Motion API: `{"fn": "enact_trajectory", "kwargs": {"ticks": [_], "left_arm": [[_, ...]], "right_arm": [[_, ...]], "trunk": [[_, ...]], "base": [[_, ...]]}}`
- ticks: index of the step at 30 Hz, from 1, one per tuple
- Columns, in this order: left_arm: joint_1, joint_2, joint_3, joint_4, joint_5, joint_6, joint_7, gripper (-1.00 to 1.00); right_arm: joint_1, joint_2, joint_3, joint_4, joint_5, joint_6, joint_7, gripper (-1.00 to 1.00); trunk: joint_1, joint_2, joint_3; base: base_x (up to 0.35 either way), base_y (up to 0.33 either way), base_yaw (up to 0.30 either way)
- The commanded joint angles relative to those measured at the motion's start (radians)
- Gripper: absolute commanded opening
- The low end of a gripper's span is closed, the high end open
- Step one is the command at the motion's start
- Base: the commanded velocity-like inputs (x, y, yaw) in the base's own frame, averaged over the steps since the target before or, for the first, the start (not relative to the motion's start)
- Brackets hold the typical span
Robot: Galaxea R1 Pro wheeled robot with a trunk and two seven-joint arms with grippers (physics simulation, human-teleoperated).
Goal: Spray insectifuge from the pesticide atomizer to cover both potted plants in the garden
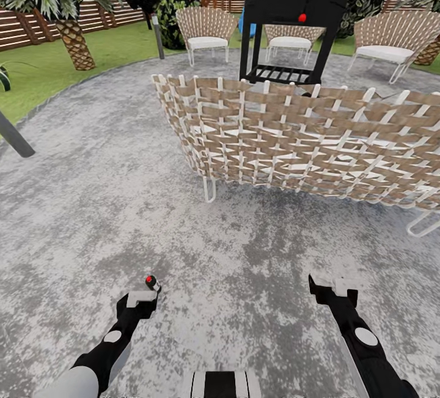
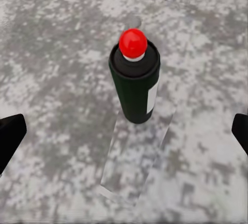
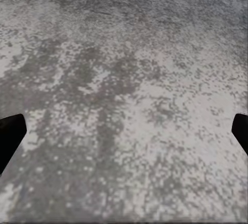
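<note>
The pesticide atomizer (image 2: 135, 79), dark green with a red cap, stood beyond my left gripper's (image 1: 146, 293) spread fingertips (image 2: 10, 136); they were not gripping it. My right gripper (image 1: 330, 288) hung wide open, empty, over the stone patio (image 1: 110, 202).

Both arms are glossy black with rounded segments. The left arm (image 1: 101, 355) widens near the bottom edge into a pale grey-white shell and carries a round white disc on its forearm. The right arm (image 1: 366, 349) bears a similar pale round disc. Each wrist ends in a white, blocky bracket before the black end effector: left end effector (image 1: 142, 298), right end effector (image 1: 333, 288). In both wrist views the fingertips (image 2: 10, 136) are plain matte black wedges. A white-and-black panel of the trunk (image 1: 221, 384) sits between the arms.
</note>
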Motion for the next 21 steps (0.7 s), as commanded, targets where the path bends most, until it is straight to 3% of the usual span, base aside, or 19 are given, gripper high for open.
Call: {"fn": "enact_trajectory", "kwargs": {"ticks": [1, 21], "left_arm": [[0.0, 0.0, 0.006, 0.001, -0.011, -0.004, 0.002, 1.0], [0.0, 0.001, 0.006, 0.001, -0.011, -0.004, 0.001, 1.0]], "right_arm": [[0.0, 0.0, 0.0, -0.001, 0.004, 0.001, 0.0, 1.0], [0.001, -0.007, -0.001, 0.027, 0.009, -0.004, 0.006, 1.0]], "trunk": [[0.0, -0.001, -0.005], [0.009, -0.005, -0.082]], "base": [[0.0, 0.0, 0.0], [0.0, 0.0, 0.0]]}}
